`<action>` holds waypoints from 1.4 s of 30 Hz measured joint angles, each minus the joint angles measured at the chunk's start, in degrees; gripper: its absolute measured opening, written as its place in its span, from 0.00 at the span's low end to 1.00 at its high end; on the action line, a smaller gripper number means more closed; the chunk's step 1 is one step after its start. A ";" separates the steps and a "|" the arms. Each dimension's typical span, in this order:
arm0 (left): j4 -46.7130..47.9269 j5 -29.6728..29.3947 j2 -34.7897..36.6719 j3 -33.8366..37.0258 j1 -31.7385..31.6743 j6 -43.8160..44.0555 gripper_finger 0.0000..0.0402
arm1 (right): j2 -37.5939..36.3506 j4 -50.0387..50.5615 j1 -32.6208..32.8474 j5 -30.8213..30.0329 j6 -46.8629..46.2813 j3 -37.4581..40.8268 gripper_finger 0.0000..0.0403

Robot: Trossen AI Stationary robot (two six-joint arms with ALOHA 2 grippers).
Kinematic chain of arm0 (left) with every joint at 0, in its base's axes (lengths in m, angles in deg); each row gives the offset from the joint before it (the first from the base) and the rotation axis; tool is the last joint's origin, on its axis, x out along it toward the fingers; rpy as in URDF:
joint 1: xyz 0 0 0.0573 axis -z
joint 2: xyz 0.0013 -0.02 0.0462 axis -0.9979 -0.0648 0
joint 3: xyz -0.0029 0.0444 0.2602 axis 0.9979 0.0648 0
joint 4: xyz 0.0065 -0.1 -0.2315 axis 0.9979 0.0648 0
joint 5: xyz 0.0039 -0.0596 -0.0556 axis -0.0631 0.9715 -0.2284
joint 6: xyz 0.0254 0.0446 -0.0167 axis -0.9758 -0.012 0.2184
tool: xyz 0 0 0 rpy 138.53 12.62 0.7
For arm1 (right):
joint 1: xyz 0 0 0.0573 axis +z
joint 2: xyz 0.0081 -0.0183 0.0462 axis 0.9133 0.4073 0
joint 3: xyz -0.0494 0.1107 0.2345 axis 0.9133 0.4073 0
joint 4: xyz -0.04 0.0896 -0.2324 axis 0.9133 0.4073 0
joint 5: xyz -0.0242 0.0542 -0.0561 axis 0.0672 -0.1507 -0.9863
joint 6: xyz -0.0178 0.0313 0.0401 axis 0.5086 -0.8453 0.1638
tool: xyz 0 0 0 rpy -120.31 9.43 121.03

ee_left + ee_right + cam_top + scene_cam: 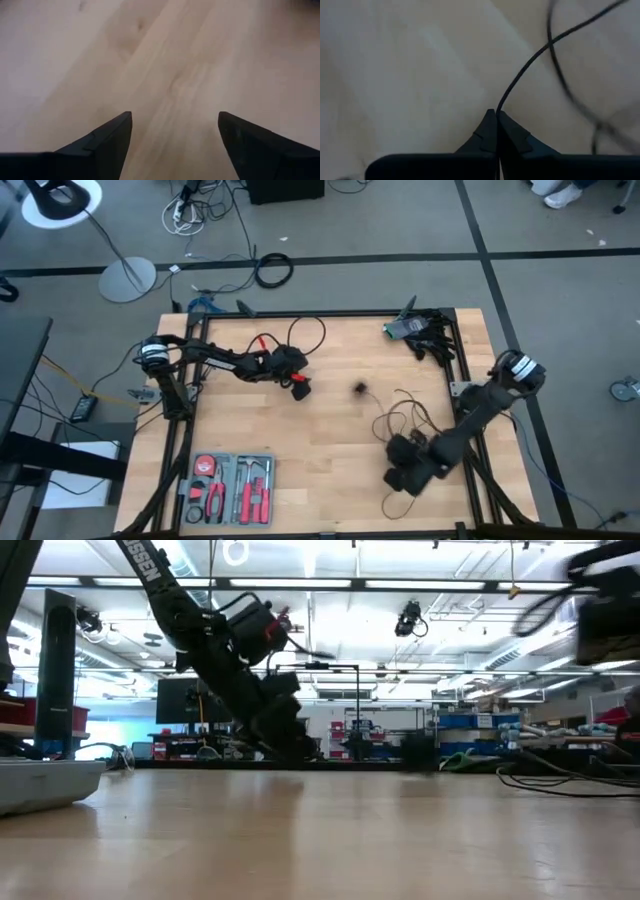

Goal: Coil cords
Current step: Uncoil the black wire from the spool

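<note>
The cords (400,415) are a thin black cord lying in loose loops on the wooden table, right of centre. A small black puck (358,388) sits apart toward the middle. My right gripper (496,114) is near the table's front right (400,472), just on the near side of the loops, and is shut on a strand of the cord. My left gripper (175,117) hovers open over bare wood left of the puck (300,388), with nothing between its fingers. My right gripper pinches one strand of the black cord (499,106) between its two fingertips, and it runs back between the fingers toward the palm. The fingers slant steeply down toward the table. From the tips the strand curves away, slack, and crosses another stretch of cord (551,44).
A tool tray (228,488) with red-handled tools sits at the near left. A green and black object (412,330) lies at the far right corner. A red and black cable (262,340) trails by the left arm. Bare wood (330,440) lies between the arms.
</note>
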 joint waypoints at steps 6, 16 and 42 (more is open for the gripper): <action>-0.48 0.29 -0.06 0.08 -0.18 0.47 0.75 | -0.05 0.75 6.22 -5.73 -8.67 0.77 0.00; -2.05 2.22 -0.06 0.08 -0.14 0.57 0.75 | 0.06 -1.70 -3.13 -13.95 0.29 0.61 0.10; -1.06 2.69 0.05 -0.03 -0.14 0.58 0.75 | -7.25 -16.70 -18.77 -5.33 30.96 0.34 0.38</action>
